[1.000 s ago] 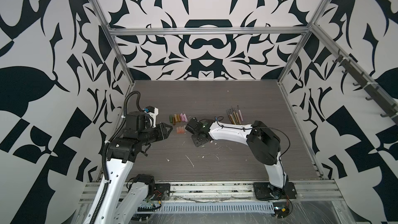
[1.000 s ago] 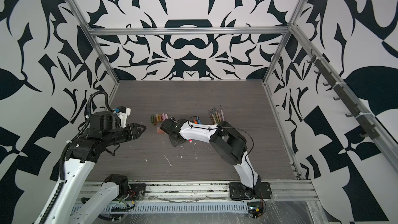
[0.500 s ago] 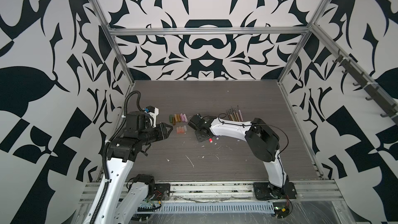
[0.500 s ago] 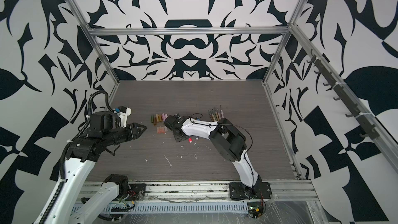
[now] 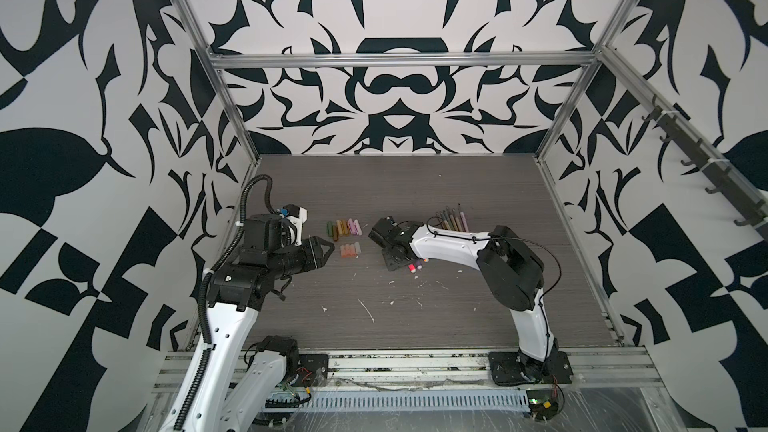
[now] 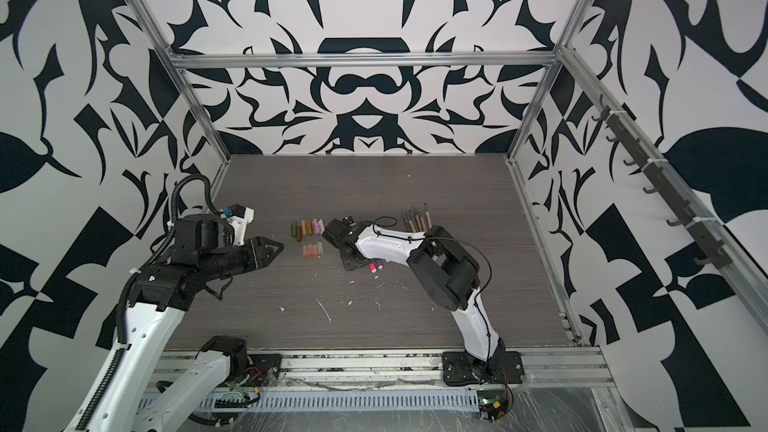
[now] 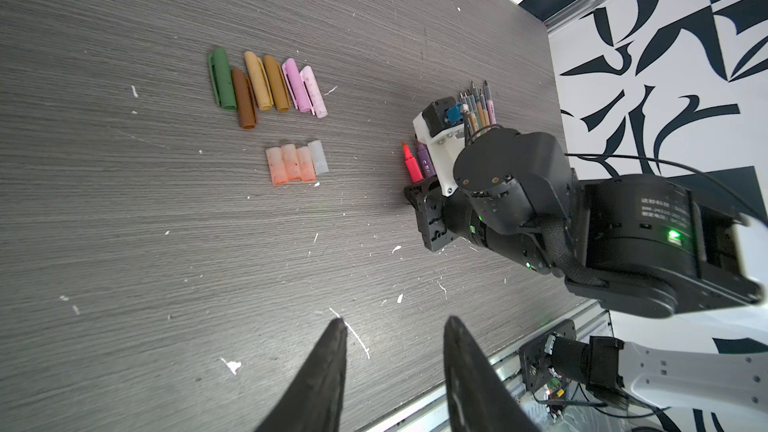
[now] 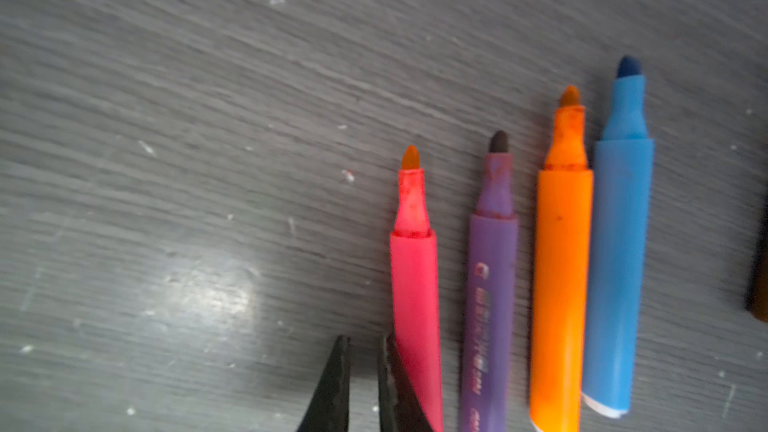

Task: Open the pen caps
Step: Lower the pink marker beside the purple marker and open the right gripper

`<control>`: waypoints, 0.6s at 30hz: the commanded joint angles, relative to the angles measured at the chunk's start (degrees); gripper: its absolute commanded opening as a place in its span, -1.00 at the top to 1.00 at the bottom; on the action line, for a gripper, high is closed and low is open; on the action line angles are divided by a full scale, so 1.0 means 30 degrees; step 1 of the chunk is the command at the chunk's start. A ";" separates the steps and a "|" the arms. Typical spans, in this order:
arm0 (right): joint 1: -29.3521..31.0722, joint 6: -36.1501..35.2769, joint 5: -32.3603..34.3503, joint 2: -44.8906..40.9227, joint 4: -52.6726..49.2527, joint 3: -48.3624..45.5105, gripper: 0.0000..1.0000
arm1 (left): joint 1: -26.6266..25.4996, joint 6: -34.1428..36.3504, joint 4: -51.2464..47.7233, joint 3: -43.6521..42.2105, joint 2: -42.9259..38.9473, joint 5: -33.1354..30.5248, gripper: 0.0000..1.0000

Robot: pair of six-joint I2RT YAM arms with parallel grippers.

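Uncapping looks done: the pen caps lie sorted in rows just left of frame centre, with four thick markers bare-tipped mid-frame, right of them. The right gripper has its fingers narrowly apart, empty beside the pink marker; left gripper fingers apart, idle.

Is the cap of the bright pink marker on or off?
Off. The pink marker lies flat, and its tip shows bare in the right wrist view.
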 commanded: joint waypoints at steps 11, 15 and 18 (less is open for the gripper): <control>-0.0512 -0.0334 0.0485 -0.0608 -0.0740 -0.0458 0.67 | 0.0089 0.0174 -0.0118 -0.0268 0.0018 0.0295 0.17; -0.0633 -0.0573 0.0594 -0.0469 -0.0958 -0.0254 0.67 | 0.0089 0.0174 -0.0123 -0.0255 0.0017 0.0312 0.16; -0.0723 -0.0789 0.0653 -0.0374 -0.1167 -0.0044 0.66 | 0.0089 0.0174 -0.0116 -0.0253 0.0017 0.0316 0.17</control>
